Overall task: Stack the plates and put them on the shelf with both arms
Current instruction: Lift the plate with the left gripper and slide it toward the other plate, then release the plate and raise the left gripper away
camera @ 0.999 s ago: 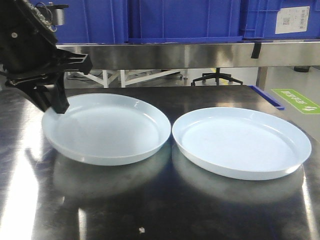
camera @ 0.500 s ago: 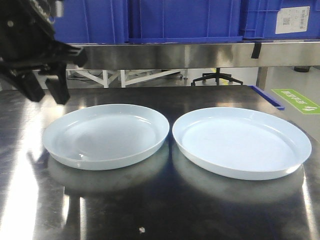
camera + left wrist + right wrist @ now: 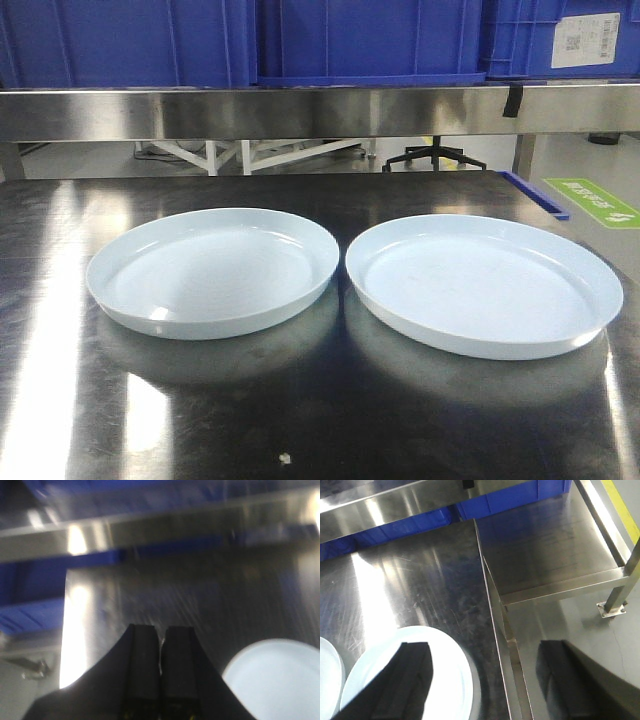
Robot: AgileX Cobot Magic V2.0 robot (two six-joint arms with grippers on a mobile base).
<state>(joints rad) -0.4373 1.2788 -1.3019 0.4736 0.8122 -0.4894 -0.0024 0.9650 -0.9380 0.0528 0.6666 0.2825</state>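
- One dark, mirror-bright stainless steel table [image 3: 320, 420] fills my front view and carries both plates.
- Several big blue plastic crates [image 3: 370, 40] stand in a row on a brushed steel shelf [image 3: 300, 108] that runs across behind the table, higher than its surface.
- The right plate [image 3: 480, 283], a large round shallow dish in glossy pale blue-white with a low raised rim, lies flat toward the table's right edge.
- The left plate [image 3: 213, 270], its twin, lies flat just beside it. The two rims come very close in the middle, with a thin strip of table between them, so nothing is stacked yet.
- My right gripper [image 3: 480, 680], a black angular clamp, hangs with its jaws spread wide and holds nothing. One finger [image 3: 405, 680] is above the right plate [image 3: 452, 680]; the other is out past the table's edge. A sliver of the left plate [image 3: 327, 675] shows at that view's left border.
- My left gripper [image 3: 160, 650] comes through blurred on its wrist camera. Its two black fingers are pressed flat together with nothing between them, above bare table. A pale plate [image 3: 275, 680] sits apart from it at lower right; I cannot tell which one.
- A small white label [image 3: 585, 38] is stuck on the rightmost crate.
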